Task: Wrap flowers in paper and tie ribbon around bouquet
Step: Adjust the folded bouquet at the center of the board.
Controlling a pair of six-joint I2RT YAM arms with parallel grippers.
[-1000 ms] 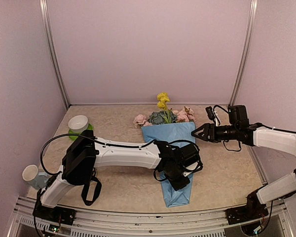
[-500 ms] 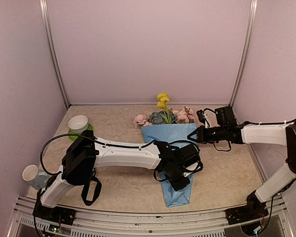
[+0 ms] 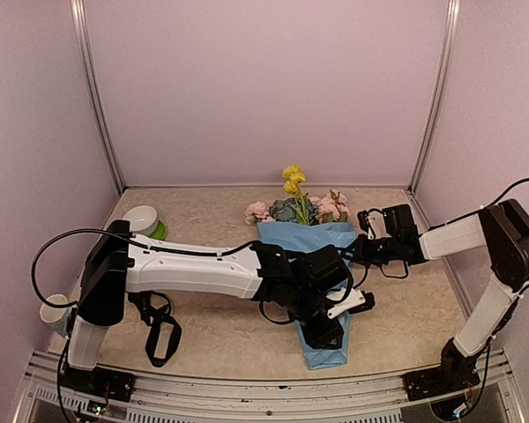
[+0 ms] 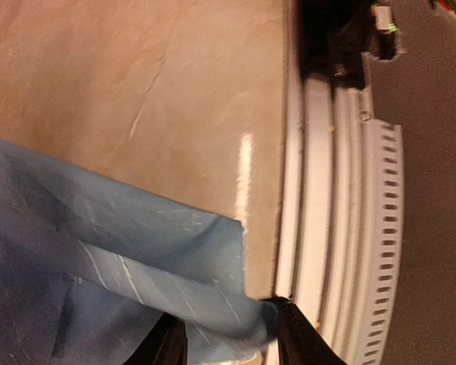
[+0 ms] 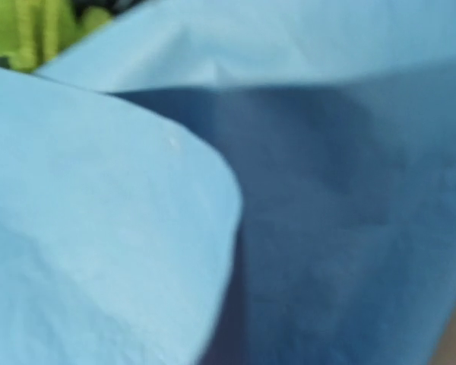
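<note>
The bouquet lies mid-table: pink, yellow and blue-green flowers (image 3: pixel 291 204) stick out of the far end of a light-blue paper (image 3: pixel 304 247) cone. My left gripper (image 3: pixel 328 339) is over the cone's narrow near tip. In the left wrist view its dark fingertips (image 4: pixel 296 334) stand apart, open, with a loose fold of paper (image 4: pixel 99 251) between them. My right gripper (image 3: pixel 360 250) is shut on the paper's upper right edge. Its wrist view is filled with light and dark blue paper (image 5: pixel 99 228), which hides the fingers. I cannot make out the ribbon.
A white bowl on a green saucer (image 3: pixel 144 220) stands at the back left. A pale cup (image 3: pixel 53 310) sits near the left arm's base. The cone's tip reaches the table's front edge, beside the metal rail (image 4: pixel 319 190).
The right gripper moved left to the paper's upper right edge and shut there. The left arm shifted toward the cone's near tip and its fingers opened.
</note>
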